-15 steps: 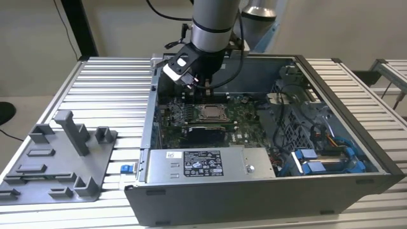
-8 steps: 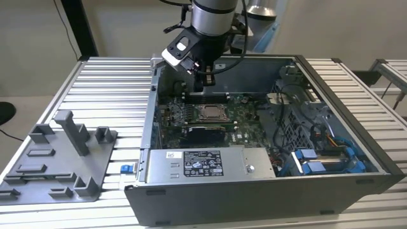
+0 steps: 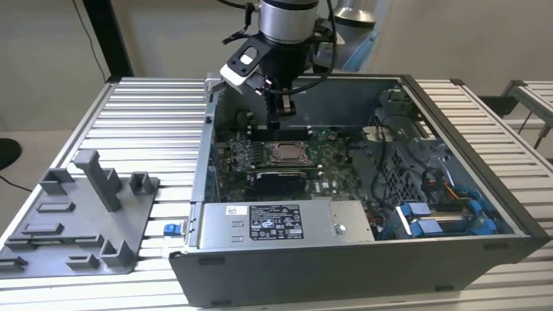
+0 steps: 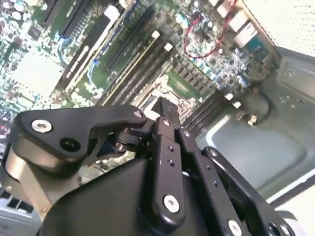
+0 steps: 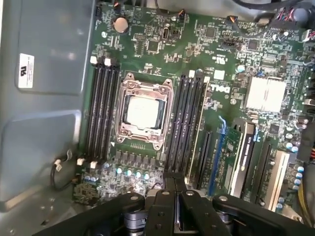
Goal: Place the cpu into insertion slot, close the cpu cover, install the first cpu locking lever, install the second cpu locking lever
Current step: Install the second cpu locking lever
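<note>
The cpu (image 5: 142,110) lies silver face up in the insertion slot (image 5: 143,143) of the green motherboard (image 5: 162,54). The cpu cover (image 5: 121,110), a silver frame, lies flat around it. Thin metal levers run along the socket's sides; I cannot tell whether they are latched. In the exterior view the cpu (image 3: 285,152) sits mid-board inside the open case. My gripper (image 3: 283,110) hangs above the board, behind the socket and clear of it. Its black fingers are shut with nothing between them, as both wrist views show the gripper (image 5: 175,186) (image 4: 167,107).
Black memory slots (image 5: 103,113) flank the socket on both sides. A silver heatsink (image 5: 266,93) and expansion slots lie beyond. The grey case (image 3: 363,265) holds a power supply (image 3: 285,223) and blue drive cage (image 3: 441,217). A grey fixture tray (image 3: 78,220) sits on the slatted table (image 3: 147,110).
</note>
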Tool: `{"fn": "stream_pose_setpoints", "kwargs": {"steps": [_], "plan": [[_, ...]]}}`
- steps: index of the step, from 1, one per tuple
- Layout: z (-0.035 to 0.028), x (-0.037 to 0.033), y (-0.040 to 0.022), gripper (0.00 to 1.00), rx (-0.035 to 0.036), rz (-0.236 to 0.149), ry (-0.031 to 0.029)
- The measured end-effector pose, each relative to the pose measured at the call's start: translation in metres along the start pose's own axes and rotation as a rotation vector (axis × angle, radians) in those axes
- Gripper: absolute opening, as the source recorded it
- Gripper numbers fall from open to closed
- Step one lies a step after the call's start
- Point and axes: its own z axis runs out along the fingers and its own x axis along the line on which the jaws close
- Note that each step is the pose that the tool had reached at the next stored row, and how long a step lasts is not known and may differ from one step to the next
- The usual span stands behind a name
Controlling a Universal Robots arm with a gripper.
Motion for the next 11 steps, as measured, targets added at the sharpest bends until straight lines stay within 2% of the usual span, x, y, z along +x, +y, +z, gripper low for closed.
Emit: {"fn": "stream_pose_setpoints", "kwargs": {"steps": [2, 11], "plan": [[-0.0062, 0.0007, -0.0001, 0.00, -0.0003, 0.001, 0.0002], [-0.0080, 0.0010, -0.0002, 0.00, -0.0004, 0.002, 0.0003]]}}
